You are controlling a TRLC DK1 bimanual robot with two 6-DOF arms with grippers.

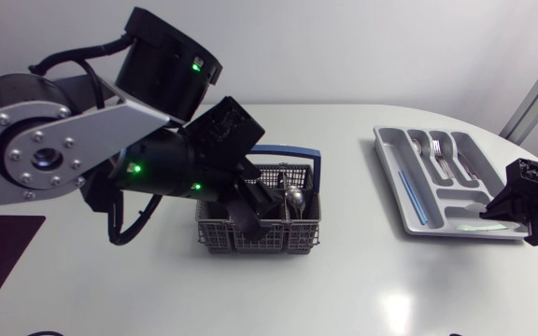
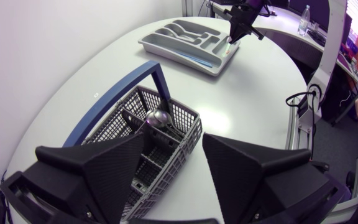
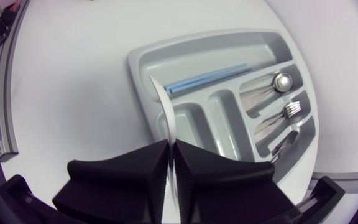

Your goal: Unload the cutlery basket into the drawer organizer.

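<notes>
As wedge fingers gape, left claw overhangs mesh basket.

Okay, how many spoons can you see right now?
2. One spoon lies in the drawer organizer; the other spoon stands bowl-up in the cutlery basket. The left gripper hangs over the basket, so more may be hidden.
</notes>
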